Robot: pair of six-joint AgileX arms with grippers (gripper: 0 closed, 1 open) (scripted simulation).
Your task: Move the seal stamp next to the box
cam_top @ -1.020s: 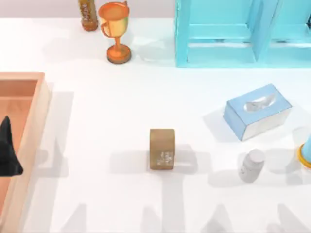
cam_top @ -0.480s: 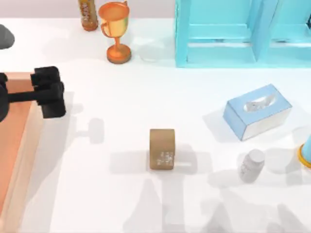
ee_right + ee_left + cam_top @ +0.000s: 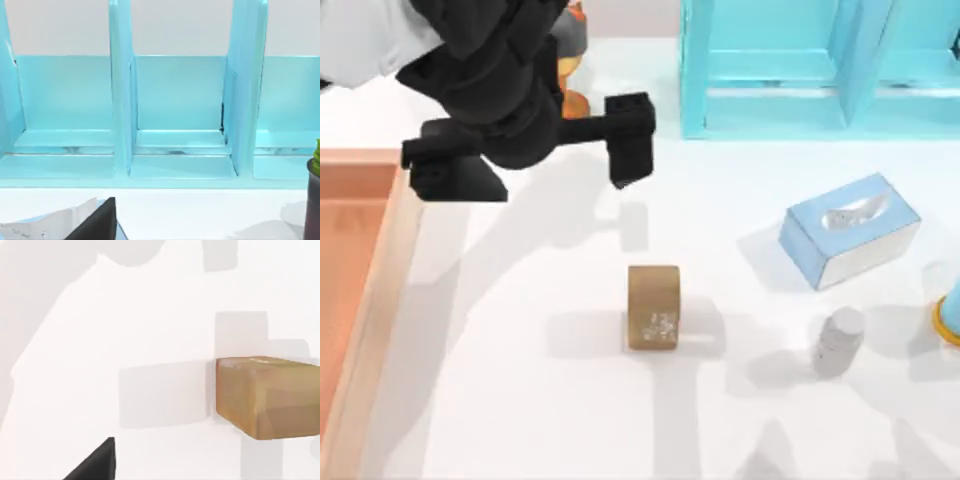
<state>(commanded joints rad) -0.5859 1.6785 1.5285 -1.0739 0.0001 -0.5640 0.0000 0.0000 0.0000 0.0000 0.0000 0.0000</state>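
The left gripper [image 3: 525, 160], jaws wide, has swung from over the box [image 3: 365, 300] at the table's left edge toward the seal stamp [image 3: 653, 307], which lies mid-table, ungrasped; the pickup approach has begun.

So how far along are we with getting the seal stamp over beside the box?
Early on: nothing is done yet. The seal stamp sits untouched mid-table, well apart from the box at the table's left edge. In hand: the left gripper is above the table between the box and the stamp, its fingers spread wide and empty. Left: descend over the stamp, grasp it, carry it left and set it down beside the box's rim.
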